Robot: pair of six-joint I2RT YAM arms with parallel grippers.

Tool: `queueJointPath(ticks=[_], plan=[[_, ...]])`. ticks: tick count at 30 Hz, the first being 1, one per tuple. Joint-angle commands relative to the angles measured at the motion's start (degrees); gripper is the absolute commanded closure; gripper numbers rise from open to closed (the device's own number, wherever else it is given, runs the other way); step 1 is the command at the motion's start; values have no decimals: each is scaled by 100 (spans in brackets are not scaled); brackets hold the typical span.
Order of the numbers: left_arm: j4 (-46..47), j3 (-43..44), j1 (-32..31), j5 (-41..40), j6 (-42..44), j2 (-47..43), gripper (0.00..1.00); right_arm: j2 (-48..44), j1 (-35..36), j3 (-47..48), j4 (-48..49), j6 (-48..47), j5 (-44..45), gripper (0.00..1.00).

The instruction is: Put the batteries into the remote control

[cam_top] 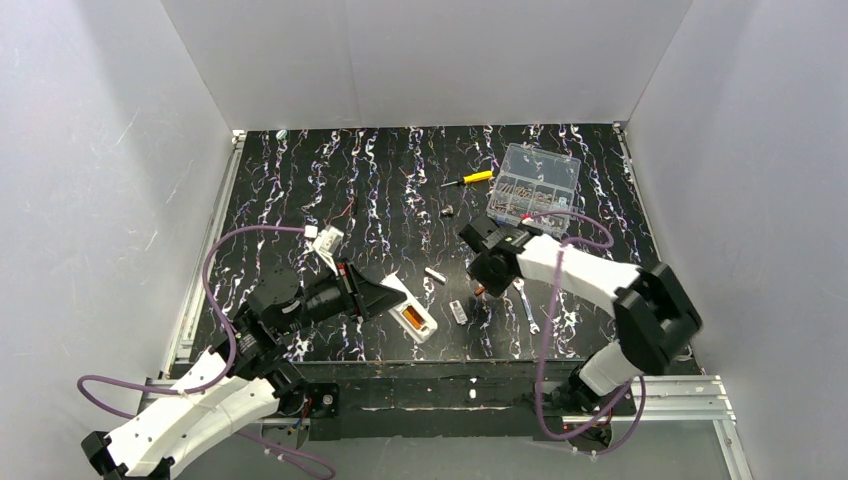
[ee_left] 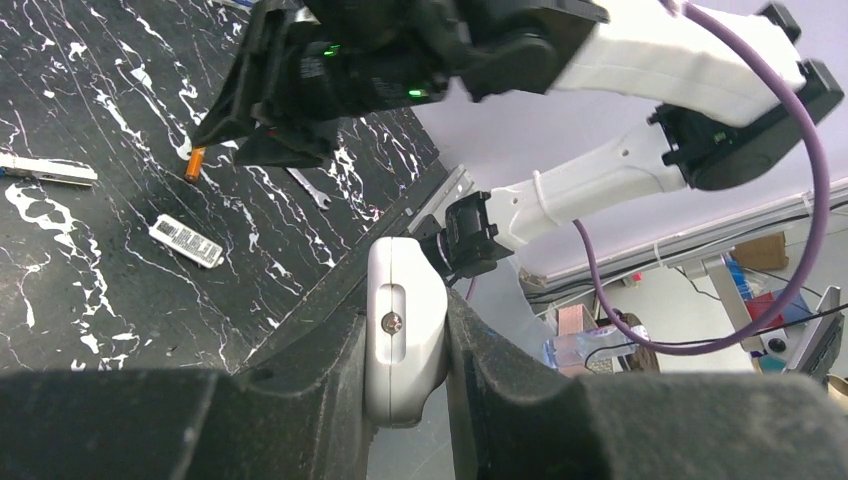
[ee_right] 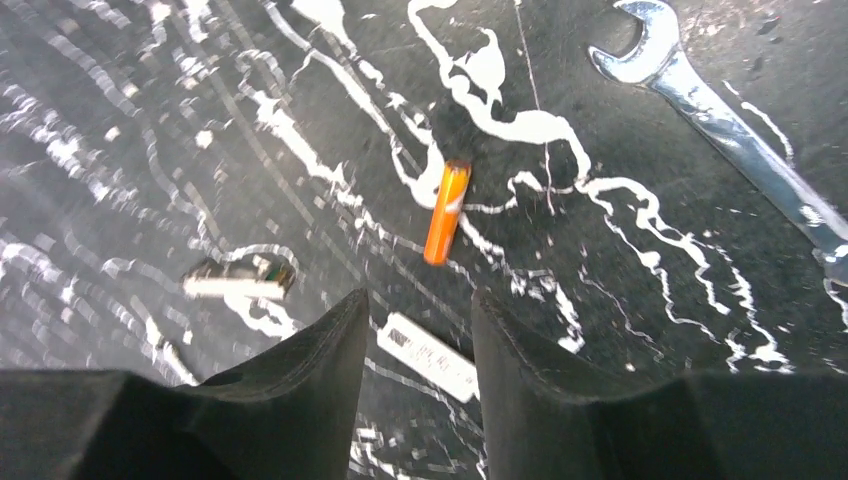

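The white remote control (cam_top: 421,326) lies back-up, one end clamped in my left gripper (cam_top: 385,297), which is shut on it; one orange battery (cam_top: 411,319) sits in its open compartment. In the left wrist view the remote's end (ee_left: 405,330) is pinched between the fingers (ee_left: 320,380). The second orange battery (ee_right: 445,212) lies on the black mat just ahead of my right gripper (ee_right: 420,297), which is open, empty and hovering over it. That battery also shows under the right gripper in the left wrist view (ee_left: 195,163) and in the top view (cam_top: 480,291).
A small flat labelled plate (ee_right: 430,355) lies under the right fingers. A silvery stub (ee_right: 235,282) lies to its left and a wrench (ee_right: 730,120) to the right. A yellow-handled screwdriver (cam_top: 470,179) and a clear compartment box (cam_top: 533,185) sit at the back.
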Motion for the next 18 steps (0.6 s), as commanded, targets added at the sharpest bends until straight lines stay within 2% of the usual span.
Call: queueJointPath(ticks=[1,2,4,6,8,12,15,18], plan=[[581,22,-4,-9,-65,19,97,-1139,28,-433,291,-964,218,48],[604,11,8,-22,-68,26,97,-1382,33,-572,539,-1289,207,43],[641,-8,1,-48,-78,31,96,-1820,17,-867,1402,-2612,11,40],[669,-5,-4,-57,-93,39,96,-2187,-14,-1220,2502,-4324,-593,36],[629,15,-5,-47,-90,29,99,-2419,-194,-1421,3191,-5443,-1345,36],[435,50,-3,-36,-66,-65,100,-2164,-595,-901,2658,-7757,-1999,36],[424,-20,-2,-109,-82,-172,100,-1981,-741,-705,2005,-10169,-2826,35],[402,-69,-1,-166,-100,-245,100,-1842,-1146,-627,1799,-11328,-3149,35]])
